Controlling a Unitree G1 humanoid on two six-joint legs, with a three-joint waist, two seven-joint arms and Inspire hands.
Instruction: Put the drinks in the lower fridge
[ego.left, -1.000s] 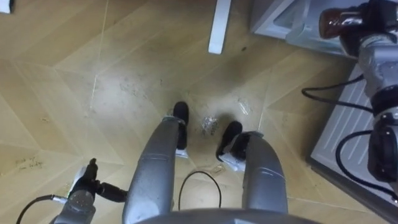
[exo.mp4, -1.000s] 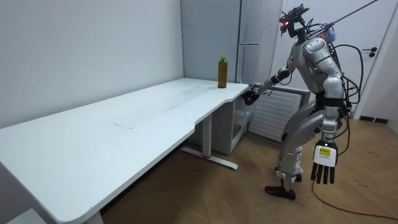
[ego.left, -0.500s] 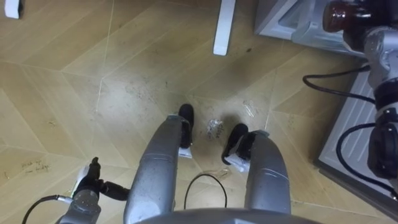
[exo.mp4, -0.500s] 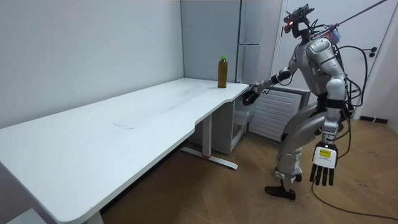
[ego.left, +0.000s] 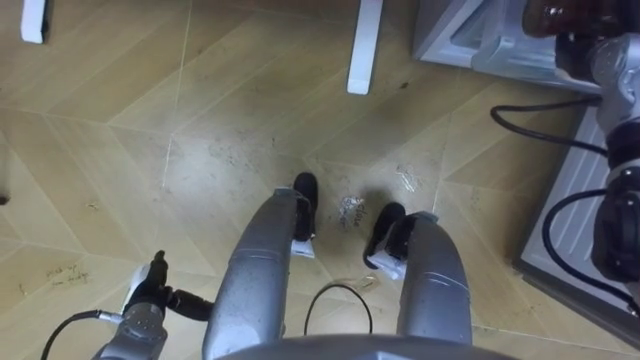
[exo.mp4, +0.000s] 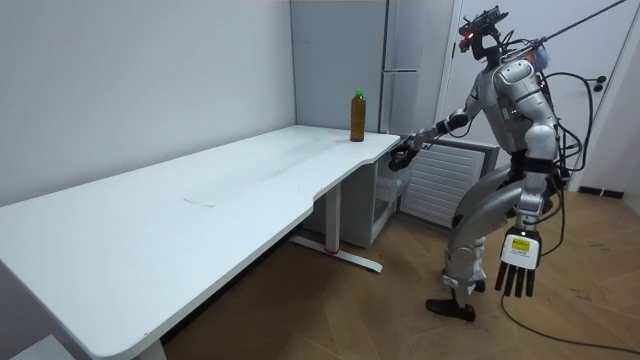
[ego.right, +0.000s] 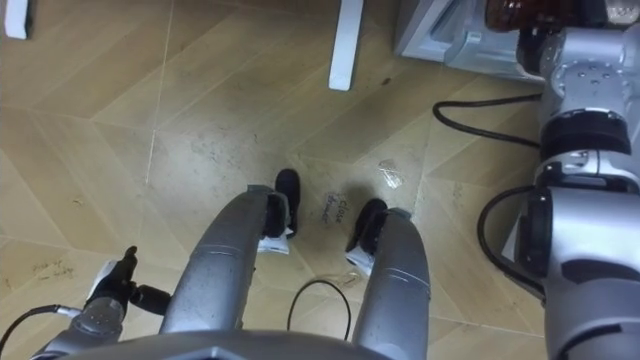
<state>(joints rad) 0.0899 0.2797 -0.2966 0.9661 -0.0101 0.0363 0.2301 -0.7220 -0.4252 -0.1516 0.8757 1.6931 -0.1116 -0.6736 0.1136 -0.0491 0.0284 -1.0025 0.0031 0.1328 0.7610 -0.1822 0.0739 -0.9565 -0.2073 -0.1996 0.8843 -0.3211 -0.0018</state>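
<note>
I stand right of centre on the wood floor (exo.mp4: 330, 310), knees bent, facing the right end of the long white table (exo.mp4: 200, 200). My right hand (exo.mp4: 409, 150) is held out at the table's corner, mid-frame, opening round a dark object (exo.mp4: 399, 160) whose kind cannot be made out. My left hand (exo.mp4: 519, 266) hangs at lower right, fingers straight and pointing down, holding nothing. An amber bottle (exo.mp4: 357, 115) with a green cap stands upright at the table's far corner, apart from my right hand. A tall grey fridge (exo.mp4: 405, 60) stands behind it.

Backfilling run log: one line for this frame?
right hand: opening on dark bottle, held out | left hand: open, hanging | second bottle: on table
</note>
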